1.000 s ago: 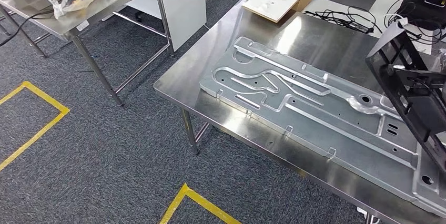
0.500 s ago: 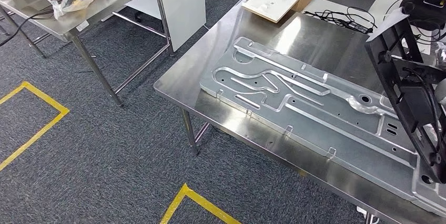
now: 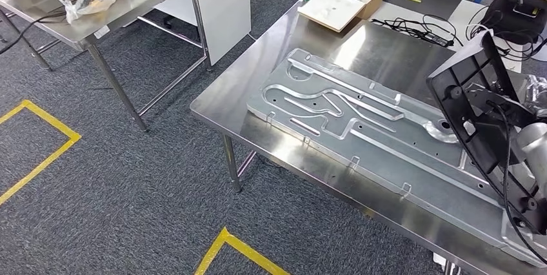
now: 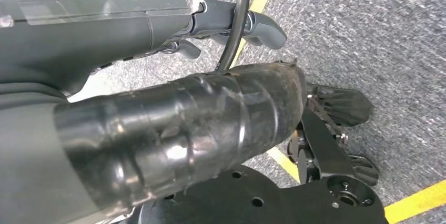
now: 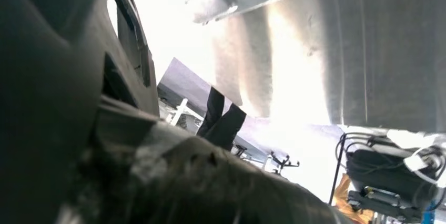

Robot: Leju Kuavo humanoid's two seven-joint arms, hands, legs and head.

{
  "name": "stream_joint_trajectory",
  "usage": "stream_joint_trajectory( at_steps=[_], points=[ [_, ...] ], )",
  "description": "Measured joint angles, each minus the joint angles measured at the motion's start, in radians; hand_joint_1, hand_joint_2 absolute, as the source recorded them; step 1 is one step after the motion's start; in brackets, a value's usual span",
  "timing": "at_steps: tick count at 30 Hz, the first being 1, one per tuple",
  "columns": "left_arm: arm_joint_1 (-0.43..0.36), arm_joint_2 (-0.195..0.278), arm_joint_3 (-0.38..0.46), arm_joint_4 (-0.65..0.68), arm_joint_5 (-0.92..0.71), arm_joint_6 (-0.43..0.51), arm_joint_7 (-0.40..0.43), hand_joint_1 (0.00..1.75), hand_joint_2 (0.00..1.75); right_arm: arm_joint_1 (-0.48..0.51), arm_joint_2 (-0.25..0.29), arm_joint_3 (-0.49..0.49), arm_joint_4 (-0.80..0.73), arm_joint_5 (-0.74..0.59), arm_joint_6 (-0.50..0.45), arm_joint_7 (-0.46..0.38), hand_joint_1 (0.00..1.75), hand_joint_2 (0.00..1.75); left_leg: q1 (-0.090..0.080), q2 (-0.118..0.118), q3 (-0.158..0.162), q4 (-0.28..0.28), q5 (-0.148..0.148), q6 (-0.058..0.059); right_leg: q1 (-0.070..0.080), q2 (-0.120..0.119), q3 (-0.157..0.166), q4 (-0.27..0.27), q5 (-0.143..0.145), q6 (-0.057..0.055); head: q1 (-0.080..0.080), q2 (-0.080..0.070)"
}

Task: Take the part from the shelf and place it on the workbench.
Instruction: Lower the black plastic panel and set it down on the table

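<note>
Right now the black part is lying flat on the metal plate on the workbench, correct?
Not flat. In the head view the black part is tilted up on edge above the metal plate on the workbench, at the right side where the robot's right arm comes in. Whether it touches the plate can't be told.

Workshop: steel workbench [image 3: 238,94], floor tape [image 3: 45,152], machined plate [image 3: 380,139].

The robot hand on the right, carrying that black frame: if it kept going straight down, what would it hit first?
Most likely the big metal plate lying on the workbench. The black frame hangs tilted just above it in the right robot hand, so the frame's lower edge would probably touch first, though depth is hard to judge.
</note>
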Motion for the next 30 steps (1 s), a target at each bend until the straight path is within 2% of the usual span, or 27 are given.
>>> stream_joint_trajectory(
  at_steps=[11, 14, 16, 20, 22, 26, 30],
  points=[
    [-0.001, 0.001, 0.0, 0.0, -0.003, -0.005, 0.013, 0.0, 0.0, 0.039, 0.043, -0.012, 0.023, 0.07, 0.045, 0.02, 0.0, 0.0, 0.004, -0.004, 0.004, 0.0, -0.001, 0.001, 0.004, -0.003, 0.009, -0.007, 0.0, 0.0, 0.0, 0.0],
    [-0.001, 0.001, 0.0, 0.0, -0.007, -0.012, 0.004, 0.0, 0.0, 0.038, 0.051, -0.012, 0.028, 0.106, 0.107, 0.009, 0.0, 0.0, 0.004, -0.004, 0.006, 0.0, -0.001, 0.001, 0.004, -0.003, 0.009, -0.008, 0.0, 0.0, 0.0, 0.0],
    [0.001, 0.002, 0.0, 0.0, -0.011, -0.022, -0.007, 0.0, 0.0, 0.017, 0.044, -0.009, 0.033, 0.152, 0.227, -0.044, 0.0, 0.0, 0.003, -0.005, 0.007, 0.0, -0.001, 0.001, 0.003, -0.004, 0.009, -0.008, 0.0, 0.0, 0.0, 0.0],
    [0.005, 0.013, -0.001, 0.0, -0.019, -0.046, -0.017, 0.0, 0.0, -0.116, -0.007, 0.078, 0.049, 0.332, 0.648, -0.268, 0.0, 0.0, -0.004, -0.008, 0.001, 0.001, 0.001, 0.004, -0.003, -0.007, 0.002, -0.006, 0.001, 0.002, 0.0, 0.0],
    [0.007, 0.019, -0.001, 0.0, -0.021, -0.054, -0.017, 0.0, 0.0, -0.214, -0.033, 0.153, 0.057, 0.409, 0.799, -0.373, 0.0, 0.0, -0.008, -0.01, -0.004, 0.001, 0.003, 0.006, -0.007, -0.009, -0.005, -0.003, 0.001, 0.003, 0.0, 0.0],
    [0.011, 0.03, -0.001, 0.0, -0.021, -0.065, -0.017, 0.0, 0.0, -0.398, -0.059, 0.308, 0.063, 0.519, 0.958, -0.532, 0.0, 0.0, -0.011, -0.006, -0.007, 0.001, 0.003, 0.007, -0.011, -0.004, -0.01, 0.0, 0.002, 0.004, 0.0, 0.0],
    [0.009, 0.037, -0.001, 0.0, -0.021, -0.073, -0.017, 0.0, 0.0, -0.507, -0.061, 0.429, 0.064, 0.569, 1.027, -0.619, 0.0, 0.0, -0.011, -0.005, -0.007, 0.001, 0.003, 0.007, -0.011, -0.004, -0.011, 0.0, 0.002, 0.004, 0.0, 0.0]
  ],
)
